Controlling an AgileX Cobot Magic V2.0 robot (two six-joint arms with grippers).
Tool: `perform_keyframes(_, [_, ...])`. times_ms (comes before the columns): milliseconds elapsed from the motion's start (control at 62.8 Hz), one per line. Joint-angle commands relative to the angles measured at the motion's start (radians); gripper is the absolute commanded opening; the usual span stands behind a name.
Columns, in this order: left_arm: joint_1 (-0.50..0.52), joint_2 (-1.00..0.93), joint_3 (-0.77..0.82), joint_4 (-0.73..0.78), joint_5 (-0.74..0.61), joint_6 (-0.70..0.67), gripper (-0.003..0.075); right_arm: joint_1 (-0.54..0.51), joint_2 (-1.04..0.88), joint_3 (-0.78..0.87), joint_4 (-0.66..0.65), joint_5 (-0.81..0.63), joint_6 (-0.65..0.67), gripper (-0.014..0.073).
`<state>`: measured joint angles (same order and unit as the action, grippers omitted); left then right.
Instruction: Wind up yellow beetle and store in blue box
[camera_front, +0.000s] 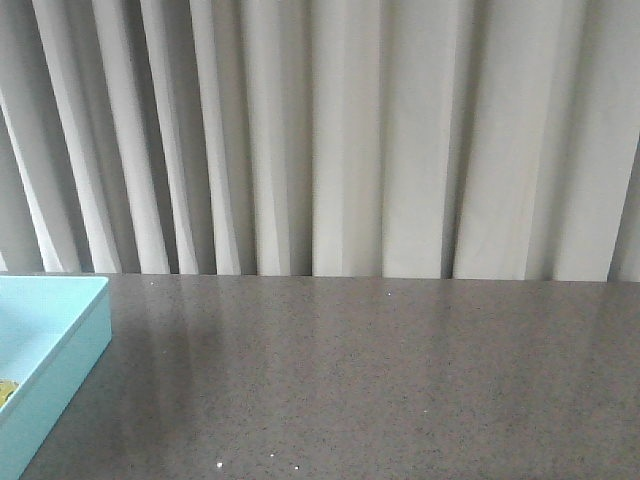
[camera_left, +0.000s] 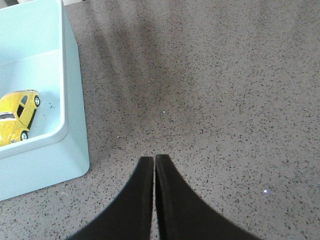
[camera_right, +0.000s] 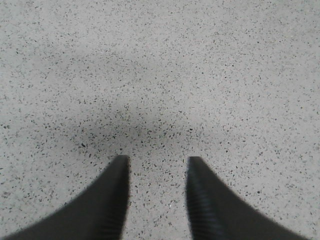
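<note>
Showing the closing stage of the task: the beetle (camera_left: 17, 116) lies inside the box (camera_left: 65, 75), on its floor near one corner and close to, perhaps touching, the near wall; contact with the wall cannot be settled. It rests on its wheels, upright. In the front view only a yellow sliver of it shows at the picture's edge, within the box (camera_front: 60, 340), which stands at the left end of the worktop (camera_front: 380, 380).

Left hand (camera_left: 154, 160): fingers pressed together, nothing between them, held over bare worktop (camera_left: 210, 100) just beside the box's outer wall and apart from the beetle. Right hand (camera_right: 156, 161): fingers parted with a clear gap, nothing held, over bare speckled worktop (camera_right: 160, 75); neither box nor beetle appears in its view. Neither arm shows in the front view.

Step in hand, as a judgement: storage looks done, since the toy sits in the box and both hands are free of it. Whether the spring is wound cannot be read from these pictures. The next move probably calls only for both arms to draw clear, the left one keeping off the box wall so as not to shift it.

Count: one beetle; one box; two hands, one closed and one open. Behind the worktop hangs a pleated pale curtain (camera_front: 340, 130). No other loose things show in any view.
</note>
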<state>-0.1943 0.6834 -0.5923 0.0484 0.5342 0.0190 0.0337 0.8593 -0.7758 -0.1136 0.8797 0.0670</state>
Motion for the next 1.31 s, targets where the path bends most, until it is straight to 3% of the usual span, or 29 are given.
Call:
perform_keyframes(0, [-0.006, -0.002, -0.024, -0.001, -0.073, -0.008, -0.0007, 0.000, -0.006, -0.026, -0.007, -0.037, 0.001, 0.0050])
perform_keyframes(48, [-0.006, -0.002, -0.024, -0.001, -0.073, -0.008, -0.0007, 0.000, -0.006, -0.026, -0.007, -0.037, 0.001, -0.0016])
perform_keyframes(382, [-0.006, -0.007, -0.024, -0.001, -0.072, -0.008, -0.0006, 0.000, -0.006, -0.026, -0.007, -0.037, 0.001, -0.0008])
perform_keyframes(525, [-0.002, -0.111, -0.007, 0.011, -0.080, -0.004, -0.0006, 0.000, -0.006, -0.026, -0.007, -0.036, 0.001, -0.0008])
perform_keyframes(653, [0.038, -0.274, 0.112, 0.059, -0.147, -0.010, -0.0006, 0.000, -0.006, -0.026, -0.007, -0.036, 0.001, -0.0008])
perform_keyframes(939, [0.138, -0.593, 0.484, 0.050, -0.437, -0.082, -0.0006, 0.000, -0.006, -0.026, -0.007, -0.025, 0.001, -0.0007])
perform_keyframes(1162, [0.163, -0.687, 0.611, 0.050, -0.534, -0.136, -0.0006, 0.000, -0.006, -0.026, -0.007, -0.025, 0.001, -0.0007])
perform_keyframes(1290, [0.163, -0.712, 0.609, 0.051, -0.515, -0.138, -0.0006, 0.000, -0.006, -0.026, -0.007, -0.022, 0.001, -0.0007])
